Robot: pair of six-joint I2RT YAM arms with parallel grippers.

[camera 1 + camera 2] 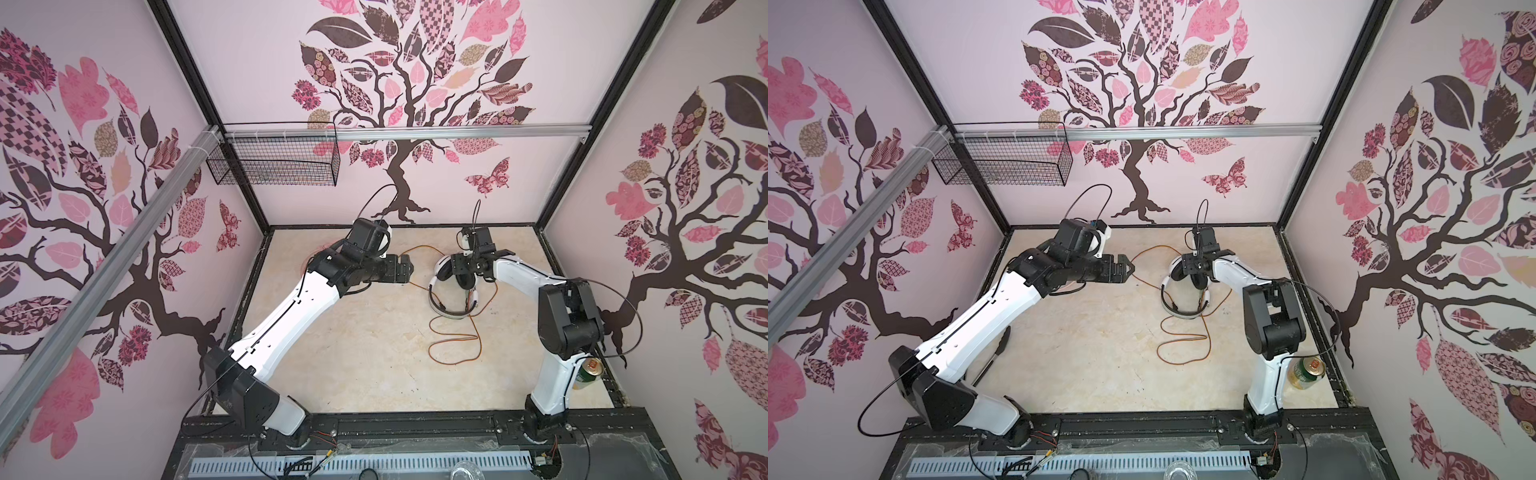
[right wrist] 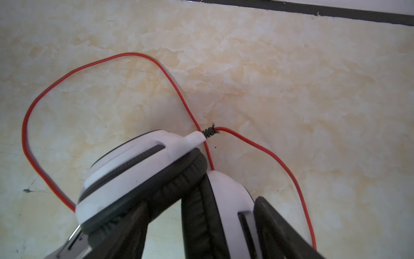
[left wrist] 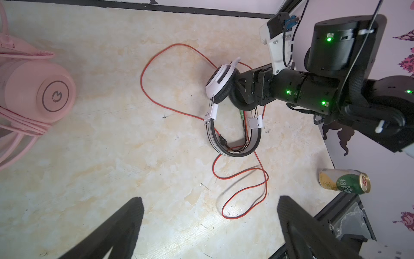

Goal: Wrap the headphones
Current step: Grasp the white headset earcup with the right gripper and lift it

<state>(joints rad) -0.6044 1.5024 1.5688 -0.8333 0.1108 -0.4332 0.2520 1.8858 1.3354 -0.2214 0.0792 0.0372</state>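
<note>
The white headphones (image 1: 440,309) (image 1: 1173,309) with black ear pads lie right of the table's middle, headband toward the front. Their orange-red cable (image 1: 453,345) (image 3: 246,192) loops loosely in front of the band and again behind the cups. My right gripper (image 1: 465,274) (image 2: 201,200) stands open astride one ear cup (image 2: 226,201). One finger touches its white shell, and a gap shows beside the pad. My left gripper (image 1: 1127,269) (image 3: 209,199) hovers open and empty to the left. The pink headphones (image 3: 38,94), cable wound round them, show clearly only in the left wrist view.
A green and gold can (image 1: 588,372) (image 3: 345,182) lies at the table's right edge beside the right arm's base. A black wire basket (image 1: 274,162) hangs on the back wall, upper left. Patterned walls close the marbled table (image 1: 353,353) on three sides.
</note>
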